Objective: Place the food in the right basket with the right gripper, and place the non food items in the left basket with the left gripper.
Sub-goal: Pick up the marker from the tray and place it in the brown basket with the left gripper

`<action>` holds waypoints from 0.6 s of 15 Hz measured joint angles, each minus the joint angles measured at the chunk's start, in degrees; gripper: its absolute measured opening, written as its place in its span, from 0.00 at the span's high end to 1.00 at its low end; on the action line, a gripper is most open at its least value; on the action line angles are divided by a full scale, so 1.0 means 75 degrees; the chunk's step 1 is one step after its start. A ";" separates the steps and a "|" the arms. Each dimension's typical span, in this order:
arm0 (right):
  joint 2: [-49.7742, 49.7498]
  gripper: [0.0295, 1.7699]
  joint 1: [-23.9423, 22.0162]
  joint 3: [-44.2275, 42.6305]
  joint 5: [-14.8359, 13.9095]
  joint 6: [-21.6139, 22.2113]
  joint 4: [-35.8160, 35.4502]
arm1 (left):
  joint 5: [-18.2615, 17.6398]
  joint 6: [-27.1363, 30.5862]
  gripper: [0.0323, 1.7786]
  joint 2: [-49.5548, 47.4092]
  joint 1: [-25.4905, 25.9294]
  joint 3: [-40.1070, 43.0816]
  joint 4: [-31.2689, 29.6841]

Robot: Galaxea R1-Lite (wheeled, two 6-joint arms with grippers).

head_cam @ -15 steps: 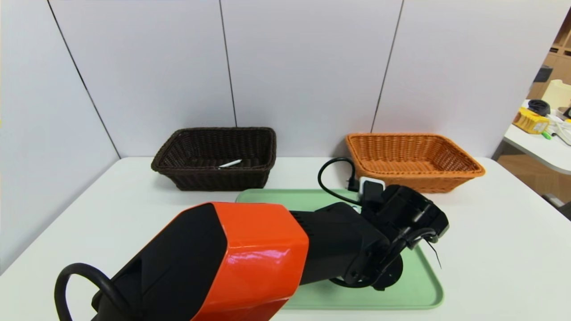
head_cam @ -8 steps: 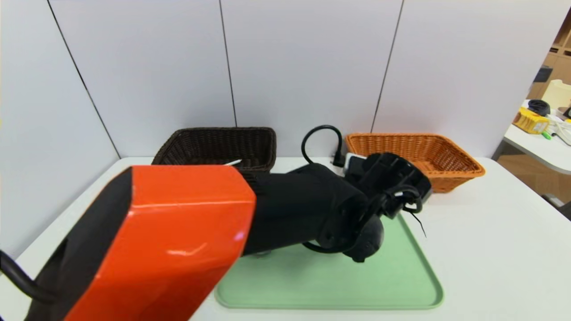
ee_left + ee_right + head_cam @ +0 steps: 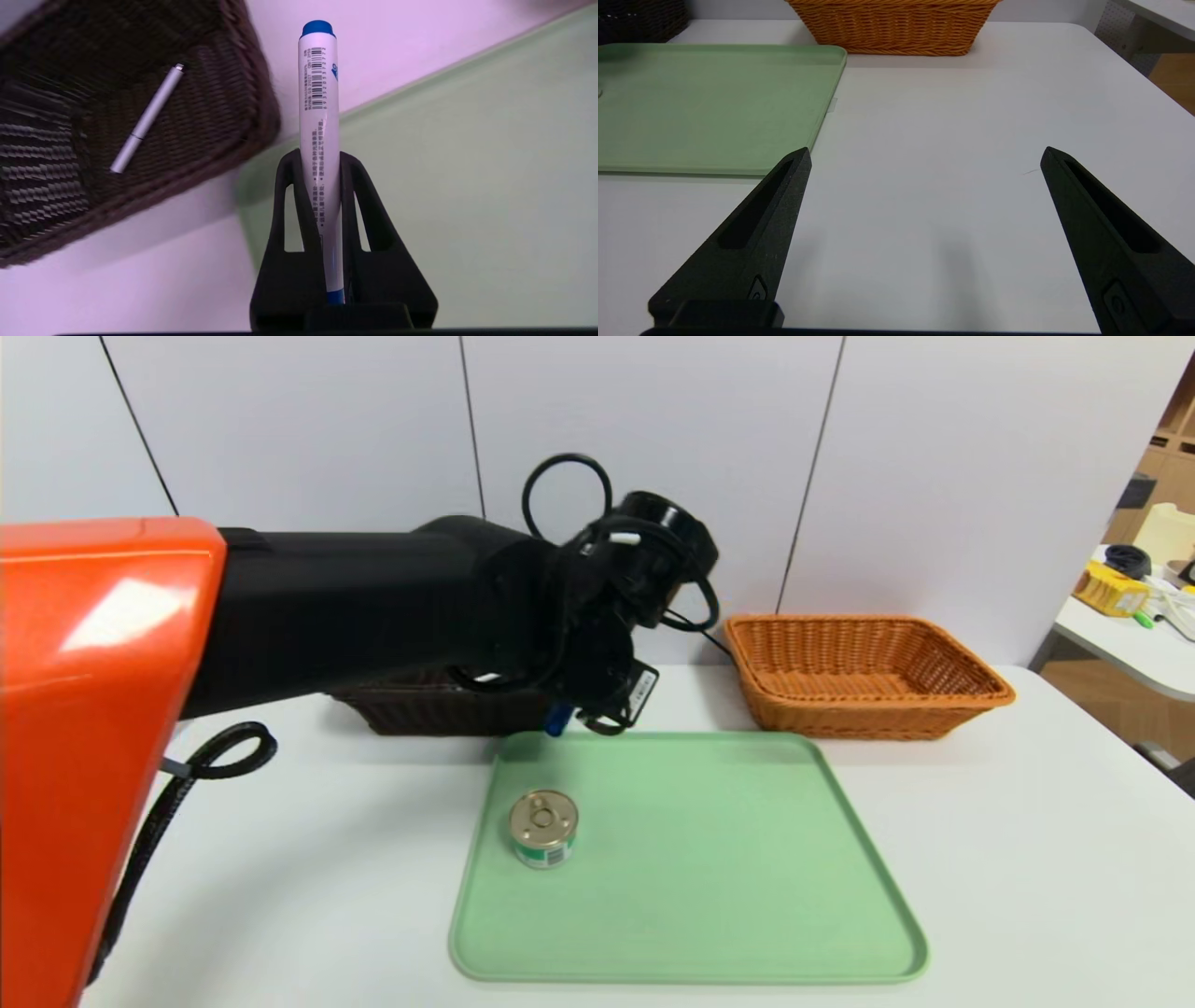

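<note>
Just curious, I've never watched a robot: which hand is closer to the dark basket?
Left. The left hand, gripping the marker, hovers beside the dark basket; the right hand sits low over bare table, far off.

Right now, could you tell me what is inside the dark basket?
One thin white pen lies on the floor of the dark basket, seen from the left wrist. In the head view the left arm covers most of it, so the rest stays unseen.

Robot test lab or office, white table (image 3: pixel 1027 859) boxed by grey partition panels (image 3: pixel 644 476), cluttered desk (image 3: pixel 1134 644) and wooden shelving (image 3: pixel 1167 448) right of the panels.
</note>
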 joint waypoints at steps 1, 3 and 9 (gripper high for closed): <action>0.0000 0.04 -0.0003 0.0000 0.0000 -0.0003 -0.0003 | -0.0024 0.0532 0.93 -0.0081 0.0296 -0.0003 -0.0062; 0.0000 0.04 0.0000 0.0000 0.0000 -0.0007 -0.0003 | -0.0382 0.1689 0.93 -0.0210 0.0957 -0.0024 -0.0327; 0.0000 0.04 0.0000 0.0000 0.0000 -0.0003 -0.0003 | -0.2737 0.4862 0.93 -0.0239 0.2963 -0.0033 -0.1096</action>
